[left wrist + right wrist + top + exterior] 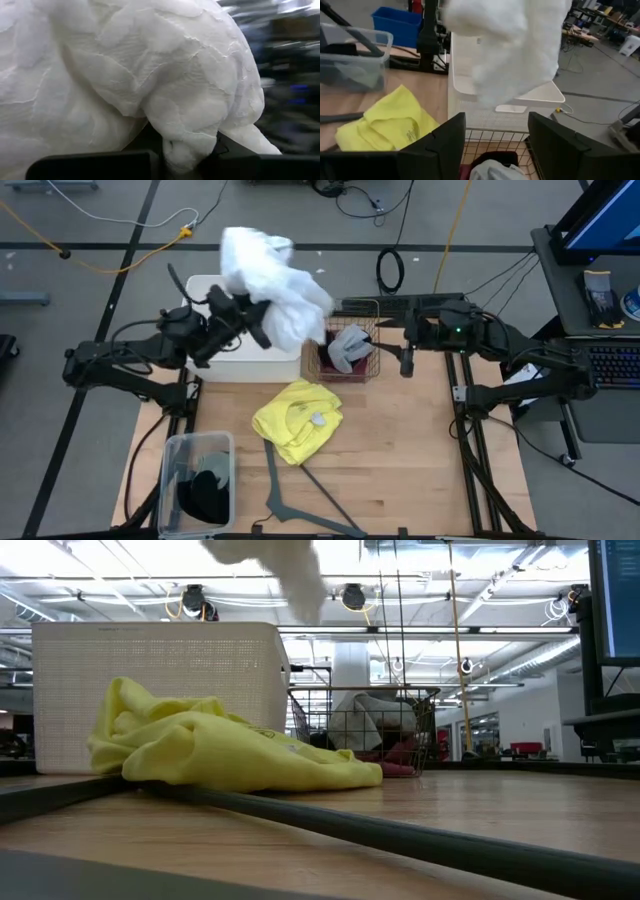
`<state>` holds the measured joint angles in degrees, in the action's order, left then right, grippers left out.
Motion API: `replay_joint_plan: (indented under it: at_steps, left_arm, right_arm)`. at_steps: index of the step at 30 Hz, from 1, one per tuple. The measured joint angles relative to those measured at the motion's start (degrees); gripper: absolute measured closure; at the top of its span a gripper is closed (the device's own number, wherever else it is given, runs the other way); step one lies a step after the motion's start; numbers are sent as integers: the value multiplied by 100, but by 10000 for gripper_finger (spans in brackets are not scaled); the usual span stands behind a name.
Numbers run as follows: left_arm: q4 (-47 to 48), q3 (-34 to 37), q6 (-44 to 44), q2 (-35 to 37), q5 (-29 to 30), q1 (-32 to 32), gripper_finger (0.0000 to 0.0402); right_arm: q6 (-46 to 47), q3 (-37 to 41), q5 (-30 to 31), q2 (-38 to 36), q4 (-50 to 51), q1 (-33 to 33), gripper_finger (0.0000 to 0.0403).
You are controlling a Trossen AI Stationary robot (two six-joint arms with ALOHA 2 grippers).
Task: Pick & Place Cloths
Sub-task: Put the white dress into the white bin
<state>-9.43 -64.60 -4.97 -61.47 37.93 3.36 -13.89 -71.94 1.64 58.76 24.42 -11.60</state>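
Crinkled soft white cloth [275, 285], smooth yellow fabric [298, 420], thin wire-metal basket [372, 367], perforated white plastic bin [150, 680], matt wooden tabletop [400, 450]

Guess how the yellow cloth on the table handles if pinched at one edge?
Probably floppy: the yellow cloth lies crumpled in soft folds, so it should drape and trail like the white cloth hanging from the left gripper. Likely light; it may drag across the table.

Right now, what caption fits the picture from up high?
Left gripper lifts a big white fabric cloth above the white plastic basket; a bright yellow cloth lies on the wooden table.
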Motion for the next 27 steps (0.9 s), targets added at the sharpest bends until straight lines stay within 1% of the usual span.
replay_joint_plan:
  at_steps: [3, 6, 8, 11, 14, 18, 21, 24, 27]
  left_arm:
    - [457, 15, 237, 73, 972, -81, 350]
    - [645, 14, 542, 83, 1741, -181, 350]
    - [678, 15, 546, 79, 2310, -280, 350]
    - [653, 15, 510, 83, 2996, -376, 350]
    - [682, 15, 532, 80, 3542, -476, 350]
    - [815, 15, 623, 81, 3992, -585, 350]
    - [1346, 15, 1076, 79, 4124, -615, 350]
    - [2231, 15, 2035, 79, 4063, -599, 350]
    - [3210, 17, 3158, 76, 3735, -475, 350]
  right_arm:
    - [-200, 0, 33, 4, 22, 0, 198]
    - [-270, -2, 309, 0, 7, -1, 198]
    - [-329, 1, 451, 0, -5, -3, 198]
    - [-334, 63, 458, -2, -54, -4, 197]
    - [-335, 138, 455, -2, -64, -2, 200]
    - [-336, 283, 456, -4, -189, -4, 201]
    - [-335, 368, 452, -5, -356, -4, 200]
    - [-335, 437, 447, -9, -451, -4, 201]
    - [-334, 450, 438, -7, -463, -4, 202]
